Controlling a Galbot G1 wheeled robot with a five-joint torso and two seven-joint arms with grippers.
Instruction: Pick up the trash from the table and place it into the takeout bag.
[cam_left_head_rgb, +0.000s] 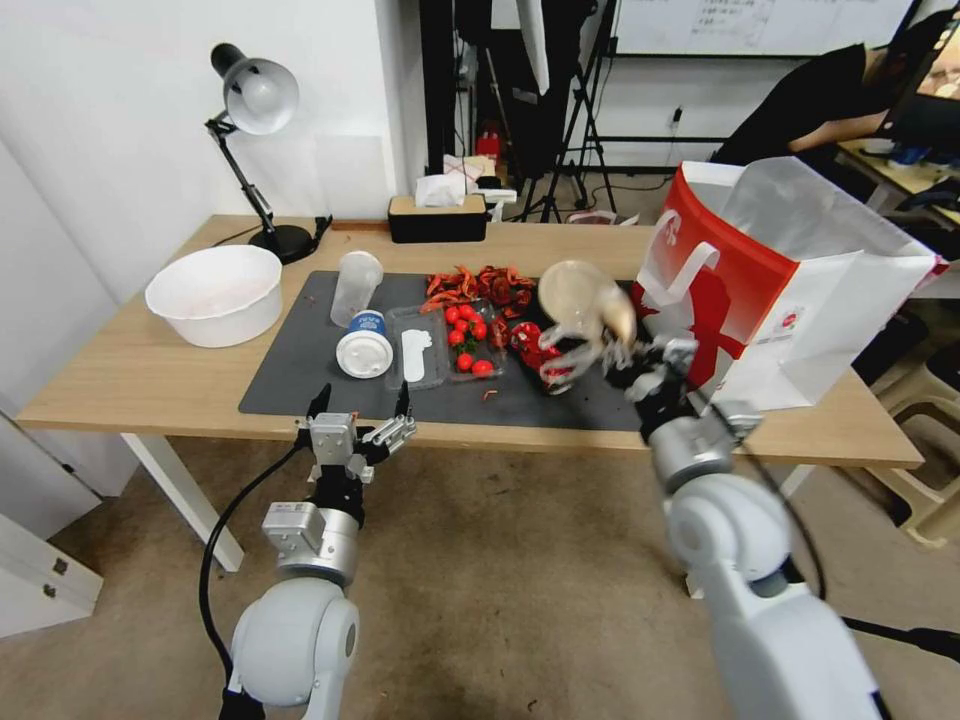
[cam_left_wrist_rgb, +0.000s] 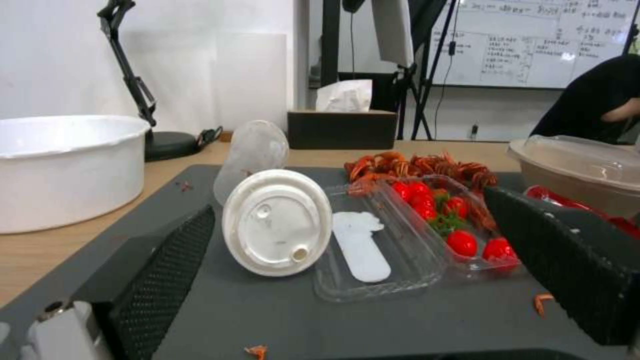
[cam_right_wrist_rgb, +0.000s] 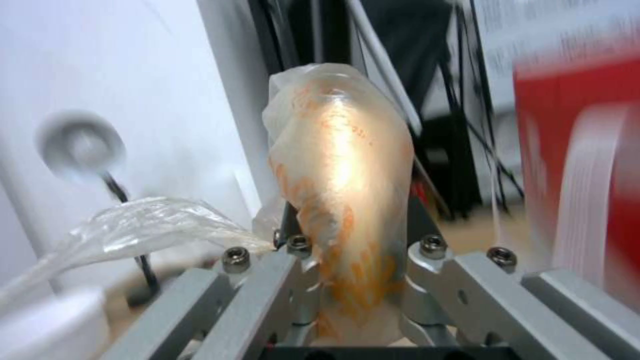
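Trash in a clear bag with bun (cam_right_wrist_rgb: 340, 200) hangs clenched in the right gripper (cam_left_head_rgb: 610, 355) fingers, lifted beside the takeout bag (cam_left_head_rgb: 790, 280). Carrying step; next, I judge, clearing the rim. Left gripper (cam_left_head_rgb: 362, 405) idles spread at the bench (cam_left_head_rgb: 120, 370) edge.

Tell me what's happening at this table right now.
The right gripper is shut on a clear bag with bun, held up beside the red and white takeout bag. The left gripper hangs open at the table's near edge, facing a tipped white lidded paper cup. Crayfish shells and tomatoes lie on the grey mat.
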